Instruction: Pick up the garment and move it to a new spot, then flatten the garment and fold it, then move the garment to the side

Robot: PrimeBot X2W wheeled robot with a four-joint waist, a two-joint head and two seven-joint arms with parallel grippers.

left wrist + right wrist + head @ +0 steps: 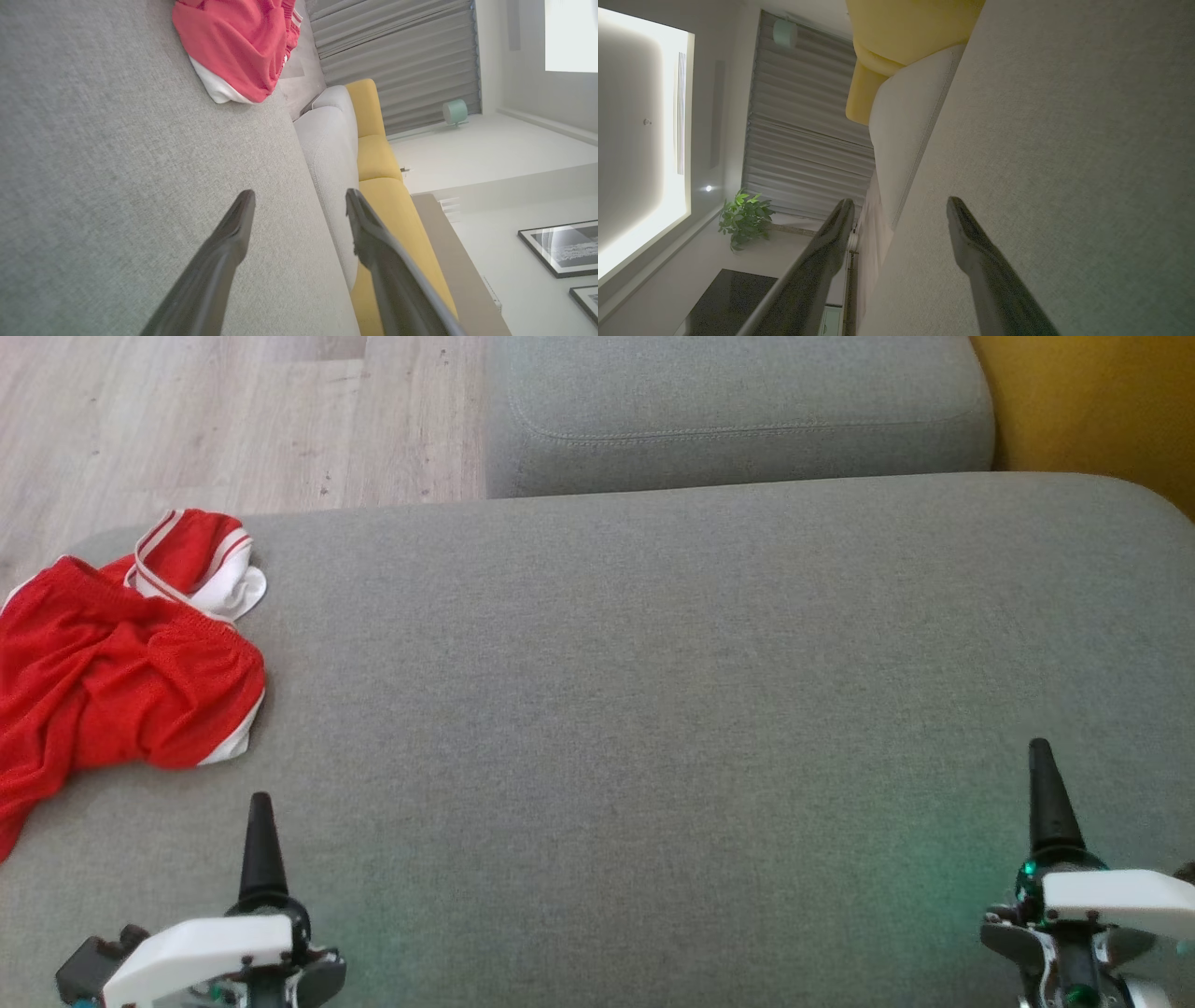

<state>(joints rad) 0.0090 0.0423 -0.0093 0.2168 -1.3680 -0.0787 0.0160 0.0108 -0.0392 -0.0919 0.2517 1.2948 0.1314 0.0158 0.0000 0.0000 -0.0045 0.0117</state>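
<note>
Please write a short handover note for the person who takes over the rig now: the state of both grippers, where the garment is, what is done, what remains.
Left gripper: open, empty, over the near left part of the grey cushion.
Right gripper: open, empty, over the near right part.
Red garment: crumpled at the cushion's left edge, ahead of the left gripper, touched by neither.
Done: nothing yet.
Left: pick up the garment, move it to a new spot, flatten, fold, move aside.
</note>
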